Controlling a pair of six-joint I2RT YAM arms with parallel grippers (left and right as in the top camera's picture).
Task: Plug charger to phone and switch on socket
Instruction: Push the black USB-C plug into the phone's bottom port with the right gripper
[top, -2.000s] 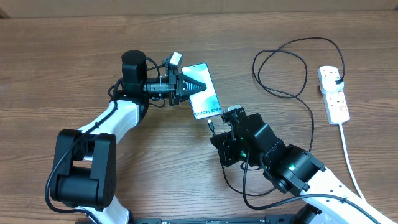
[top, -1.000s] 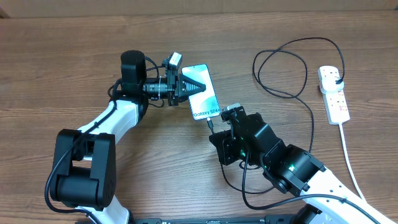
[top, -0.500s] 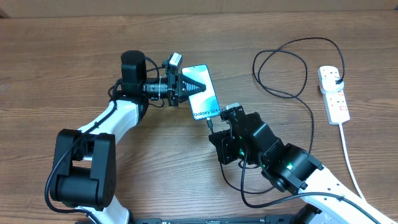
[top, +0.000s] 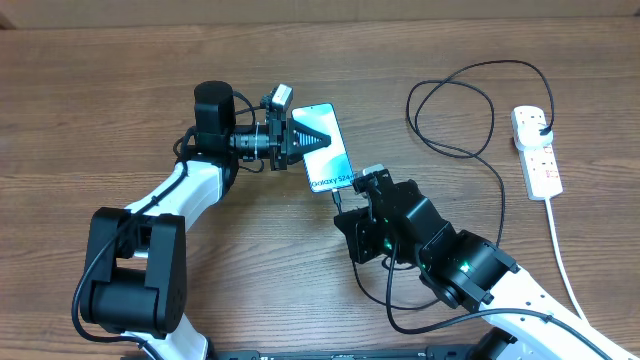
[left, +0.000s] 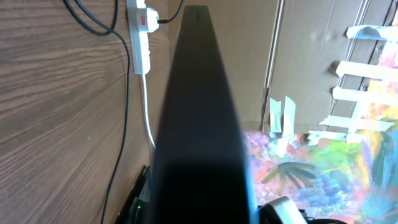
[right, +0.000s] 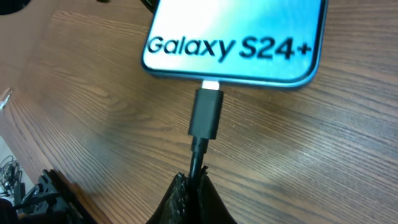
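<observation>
The phone, its screen reading "Galaxy S24+", is held off the table by my left gripper, which is shut on its upper half. In the left wrist view the phone shows edge-on and hides the fingers. My right gripper is shut on the black charger cable just behind its connector. The connector's silver tip sits at the port in the phone's bottom edge. The cable loops right to a black plug in the white power strip. In the overhead view my right gripper is just below the phone.
The power strip's thick white cord runs down the right side toward the front edge. The strip also shows in the left wrist view. The black cable loops over the table's right half. The table is brown wood.
My right gripper has crept a little up and left toward the phone with the connector. The left gripper and phone have stayed still.
</observation>
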